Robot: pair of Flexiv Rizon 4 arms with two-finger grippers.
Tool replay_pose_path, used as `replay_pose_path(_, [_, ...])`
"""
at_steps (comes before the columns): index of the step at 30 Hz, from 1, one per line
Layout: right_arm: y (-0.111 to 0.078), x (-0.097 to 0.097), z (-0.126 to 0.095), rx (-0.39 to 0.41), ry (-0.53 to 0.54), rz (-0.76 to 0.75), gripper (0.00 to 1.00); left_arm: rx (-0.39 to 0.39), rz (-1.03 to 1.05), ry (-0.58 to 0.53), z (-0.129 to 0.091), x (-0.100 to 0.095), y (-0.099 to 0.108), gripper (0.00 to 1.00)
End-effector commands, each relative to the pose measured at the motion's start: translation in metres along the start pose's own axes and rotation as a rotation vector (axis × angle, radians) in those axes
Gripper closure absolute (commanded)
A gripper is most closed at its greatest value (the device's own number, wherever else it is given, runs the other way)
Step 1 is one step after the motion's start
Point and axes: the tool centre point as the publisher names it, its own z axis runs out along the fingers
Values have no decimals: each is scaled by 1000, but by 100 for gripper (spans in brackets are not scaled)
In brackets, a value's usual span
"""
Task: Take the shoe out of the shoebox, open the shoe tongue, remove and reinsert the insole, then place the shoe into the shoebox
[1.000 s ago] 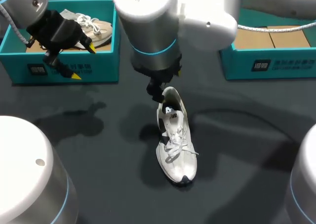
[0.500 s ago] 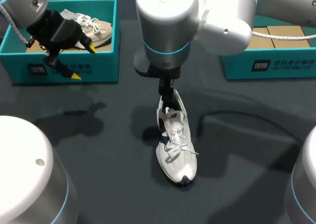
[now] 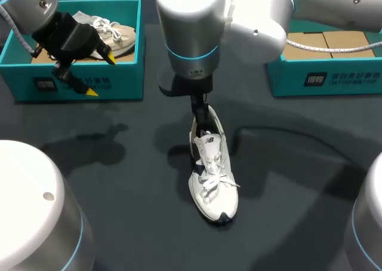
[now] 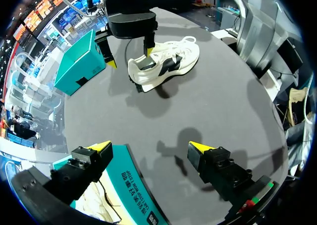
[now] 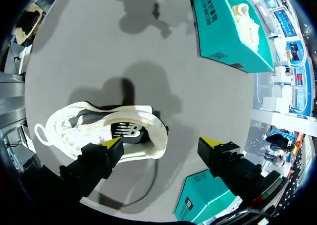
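A white shoe point(image 3: 210, 171) with black side marks lies on the dark table, toe toward me. My right arm point(image 3: 197, 38) reaches over the middle from the right. Its gripper point(image 5: 162, 143) hangs open just above the shoe's heel point(image 5: 157, 131), one finger over the shoe's side and the other beside the heel. In the left wrist view the same gripper point(image 4: 130, 56) stands at the heel end of the shoe point(image 4: 166, 64). My left gripper point(image 3: 100, 75) is open over the front wall of the left teal shoebox point(image 3: 119, 80) and holds nothing.
A second pale shoe point(image 3: 113, 33) lies inside the left shoebox. Another teal box point(image 3: 325, 77) with brown card inside stands at the back right. The shadow of a cable point(image 3: 286, 134) on the right arm curves over the table to the right of the shoe.
The right arm's wrist swung to the right and then a little back, and its gripper came closer over the shoe's heel. The shoe and the left arm have not moved.
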Motion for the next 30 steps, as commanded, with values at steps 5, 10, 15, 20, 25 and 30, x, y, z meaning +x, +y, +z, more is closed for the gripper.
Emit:
replay_pose_path(5, [1, -1, 23, -6, 26, -30, 0, -4, 1, 0, 0, 1, 0, 0])
replay_pose_path(10, [-3, -1, 33, -10, 47, -21, 0, -4, 1, 0, 0, 1, 0, 0])
replay_pose_path(15, [-6, -1, 45, -21, 69, -17, 0, -4, 1, 0, 0, 1, 0, 0])
replay_pose_path(20, [-7, -2, 55, -34, 86, -20, 11, -4, 1, 0, 0, 1, 0, 0])
replay_pose_path(25, [-7, -1, 63, -46, 98, -30, 19, -4, 1, 0, 0, 1, 0, 0])
replay_pose_path(30, [-7, 0, 69, -55, 113, -41, 24, -4, 1, 0, 0, 1, 0, 0])
